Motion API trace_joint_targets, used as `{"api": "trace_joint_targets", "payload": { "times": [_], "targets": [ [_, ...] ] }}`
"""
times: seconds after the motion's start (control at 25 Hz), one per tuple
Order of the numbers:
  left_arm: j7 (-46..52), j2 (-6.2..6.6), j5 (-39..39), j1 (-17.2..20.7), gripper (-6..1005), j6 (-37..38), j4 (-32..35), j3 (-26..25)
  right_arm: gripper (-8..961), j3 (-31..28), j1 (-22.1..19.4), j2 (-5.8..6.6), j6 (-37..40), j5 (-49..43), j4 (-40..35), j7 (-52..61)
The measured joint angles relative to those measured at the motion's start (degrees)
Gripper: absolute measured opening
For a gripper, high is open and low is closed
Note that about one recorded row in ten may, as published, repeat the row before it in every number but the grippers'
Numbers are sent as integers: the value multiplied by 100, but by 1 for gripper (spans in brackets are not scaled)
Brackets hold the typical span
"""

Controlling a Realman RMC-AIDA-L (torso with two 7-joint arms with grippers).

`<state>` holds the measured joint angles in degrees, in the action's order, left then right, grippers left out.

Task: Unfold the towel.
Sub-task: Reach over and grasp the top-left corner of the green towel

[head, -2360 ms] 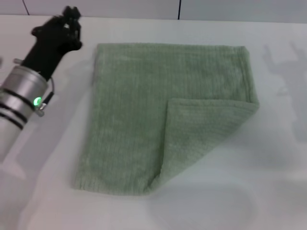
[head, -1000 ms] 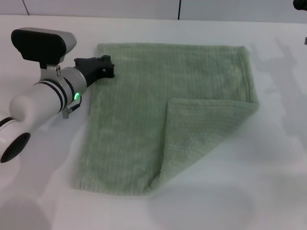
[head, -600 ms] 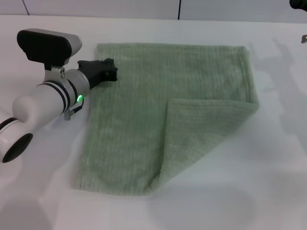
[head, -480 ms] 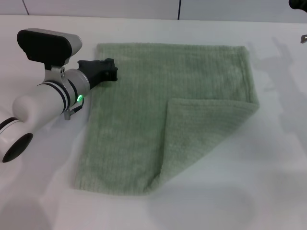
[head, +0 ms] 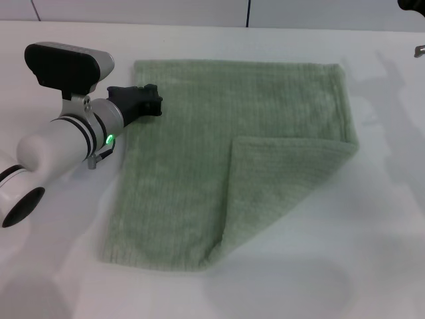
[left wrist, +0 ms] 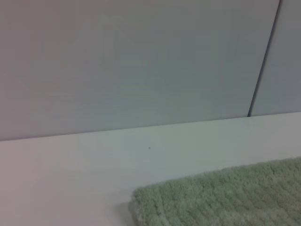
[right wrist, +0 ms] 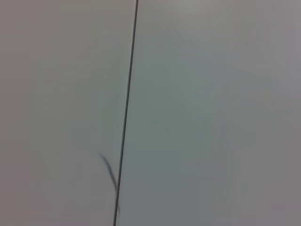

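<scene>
The pale sage-green towel [head: 199, 153] lies flat on the white table, with its near right corner folded over into a triangular flap [head: 279, 186]. My left gripper [head: 149, 101] is low over the towel's far left edge, pointing right. The left wrist view shows a corner of the towel [left wrist: 221, 197] on the table. Only a dark sliver of my right arm [head: 413, 5] shows at the far right top corner of the head view. The right wrist view shows only a wall.
The white table [head: 372, 252] extends around the towel on all sides. A grey panelled wall [left wrist: 141, 61] with a dark seam [right wrist: 126, 113] stands behind the table's far edge.
My left arm swung from the far left corner to the towel's far left edge, then held nearly still. The right arm edged into view at the top right corner. The towel has not moved.
</scene>
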<state>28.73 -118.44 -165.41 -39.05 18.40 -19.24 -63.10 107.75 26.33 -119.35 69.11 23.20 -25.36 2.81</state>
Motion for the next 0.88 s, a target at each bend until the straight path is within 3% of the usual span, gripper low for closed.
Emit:
{"api": "trace_joint_targets", "payload": {
  "times": [0.24,0.36,0.44,0.48,0.52,0.68,0.72,0.88],
  "targets": [
    [1,-3,0,0,17,0,0,43,738,17,9,0,-314,1,-157,50],
    [1,-3,0,3,17,8,0,61,738,120,-62,42,-954,-58,-670,198],
    [1,-3,1,6,17,10,0,61,738,116,-151,105,-1765,-370,-1232,533],
    [1,-4,0,16,17,15,-5,66,739,55,-219,178,-2547,-875,-1792,987],
    [1,-4,0,16,17,15,-5,66,739,55,-219,178,-2547,-875,-1792,987],
    [0,2,0,33,17,18,-29,75,738,-21,-244,287,-4463,-2664,-3104,2498],
    [1,6,0,41,17,17,-36,77,738,-21,-244,287,-4463,-2664,-3104,2498],
    [1,13,0,56,17,17,-52,79,737,226,-195,296,-6337,-3765,-4190,3393]
  ]
}}
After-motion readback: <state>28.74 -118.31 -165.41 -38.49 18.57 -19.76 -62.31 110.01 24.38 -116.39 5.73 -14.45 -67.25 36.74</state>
